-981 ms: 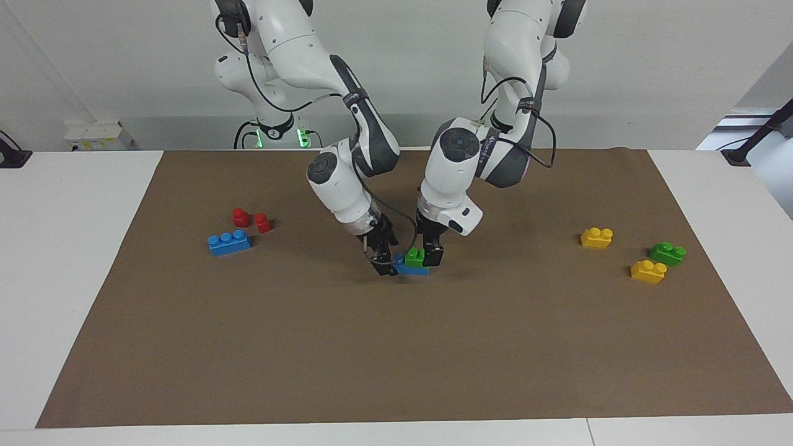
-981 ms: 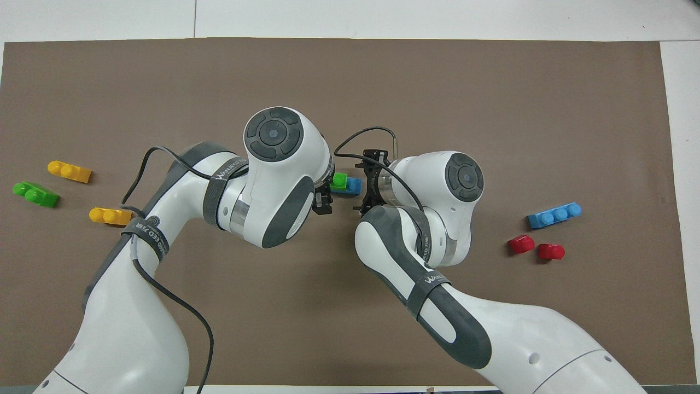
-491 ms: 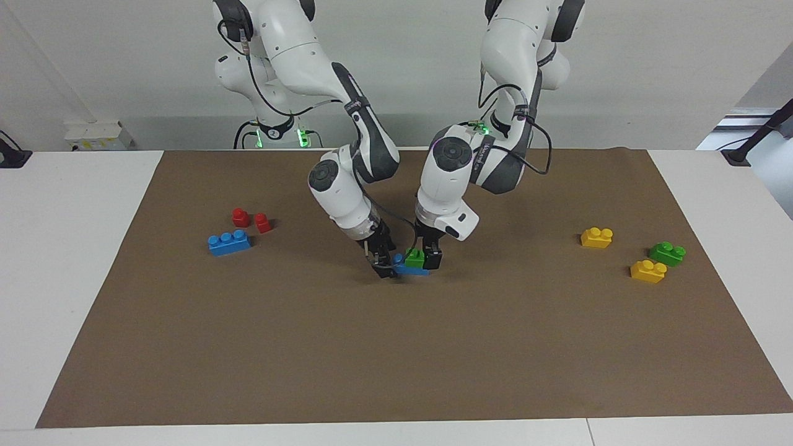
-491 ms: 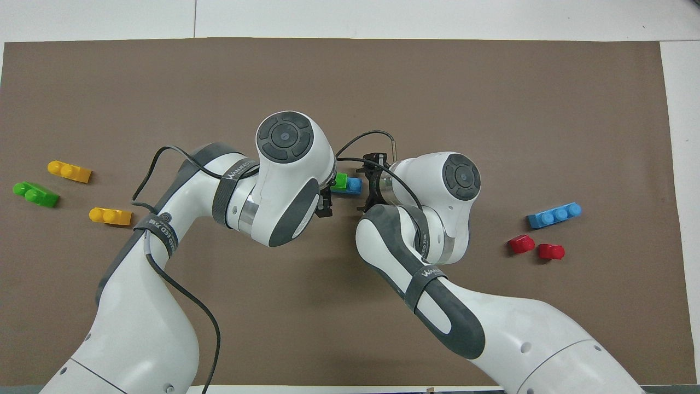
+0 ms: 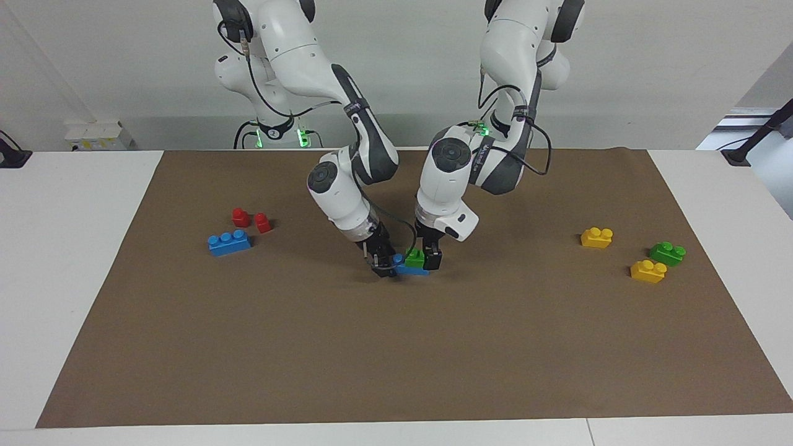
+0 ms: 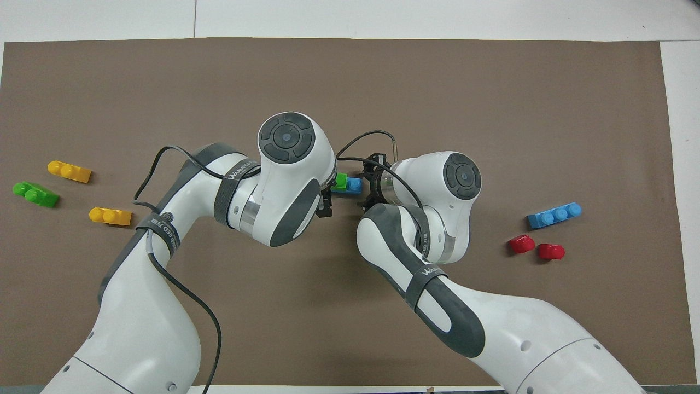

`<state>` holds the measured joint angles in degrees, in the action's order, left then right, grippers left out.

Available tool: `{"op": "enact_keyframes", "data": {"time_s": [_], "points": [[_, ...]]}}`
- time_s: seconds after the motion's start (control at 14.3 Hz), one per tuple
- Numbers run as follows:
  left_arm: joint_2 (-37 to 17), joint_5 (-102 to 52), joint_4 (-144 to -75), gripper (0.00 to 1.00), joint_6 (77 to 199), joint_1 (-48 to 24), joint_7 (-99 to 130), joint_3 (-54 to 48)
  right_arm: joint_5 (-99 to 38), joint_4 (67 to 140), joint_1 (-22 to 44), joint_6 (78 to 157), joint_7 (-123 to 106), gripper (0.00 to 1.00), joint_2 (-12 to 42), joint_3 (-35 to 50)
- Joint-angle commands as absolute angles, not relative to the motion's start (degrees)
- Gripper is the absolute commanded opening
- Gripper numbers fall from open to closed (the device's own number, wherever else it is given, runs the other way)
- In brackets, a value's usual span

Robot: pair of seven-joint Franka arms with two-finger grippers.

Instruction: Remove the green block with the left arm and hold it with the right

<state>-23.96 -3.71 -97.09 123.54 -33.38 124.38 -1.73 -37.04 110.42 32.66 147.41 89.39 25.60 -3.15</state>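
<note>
The green block (image 5: 414, 257) sits on a blue brick (image 5: 411, 269) at mid-mat. The left gripper (image 5: 427, 257) straddles it, jaws wide. The right gripper (image 5: 385, 267) is at the brick's end; grip cannot be determined. The arm straps carry white lettering, not reliably legible.

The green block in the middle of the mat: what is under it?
The green block sits on a blue brick lying on the brown mat. The left gripper and right gripper cover both ends of that brick.
</note>
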Motion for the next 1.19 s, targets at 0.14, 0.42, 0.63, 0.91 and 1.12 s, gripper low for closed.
{"op": "enact_keyframes", "data": {"time_s": [0.14,0.42,0.63,0.91,1.12], "points": [[-24.26,-2.46,-97.47,1.0,124.98,-34.1,126.12,-1.23,-39.2,110.57,32.43,148.54,87.1,0.41,25.75,-2.99],[-24.26,-2.46,-97.73,1.0,125.42,-34.1,126.12,-1.23,-39.11,110.65,32.43,148.53,87.01,0.0,25.75,-2.99],[-24.26,-2.46,-97.82,1.0,125.51,-34.1,126.12,-1.23,-39.2,110.74,32.43,148.36,86.05,0.0,25.58,-2.99],[-24.17,-1.06,-98.17,0.58,125.51,-34.28,126.12,-1.23,-39.2,111.09,32.43,148.45,85.43,0.0,25.49,-2.99],[-24.17,0.7,-98.26,0.0,126.21,-35.07,125.51,-1.32,-39.2,111.53,32.26,148.45,83.94,0.0,25.4,-2.99]]}}
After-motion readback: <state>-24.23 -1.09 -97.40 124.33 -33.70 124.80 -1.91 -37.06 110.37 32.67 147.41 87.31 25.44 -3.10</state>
